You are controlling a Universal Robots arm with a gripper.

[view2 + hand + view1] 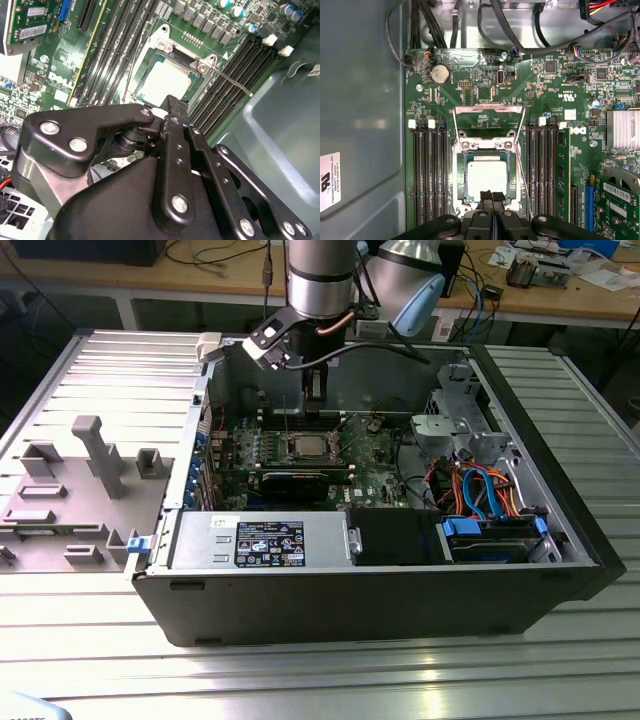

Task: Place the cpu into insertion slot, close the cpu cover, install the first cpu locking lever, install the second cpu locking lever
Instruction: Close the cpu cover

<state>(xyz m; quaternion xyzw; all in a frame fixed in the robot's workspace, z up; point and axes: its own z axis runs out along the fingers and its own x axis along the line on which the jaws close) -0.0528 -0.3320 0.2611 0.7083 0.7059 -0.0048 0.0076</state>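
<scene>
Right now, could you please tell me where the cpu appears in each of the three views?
Exterior view: cpu mid-case, below the arm.
First wrist view: cpu in the insertion slot, beyond the claw.
Second wrist view: cpu likewise beyond the claw.
Shared landmark: green circuit board.

The space over the cpu (487, 174) is open. Memory slots (427, 175) crowd both sides. The case wall (360, 100) stands near.

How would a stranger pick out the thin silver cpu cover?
Inside the open black computer case, find the green circuit board. Between its banks of long black memory slots sits the square socket holding the silver-grey chip. The cover is the thin silver frame swung open beside it: hollow, with green board showing through.
</scene>
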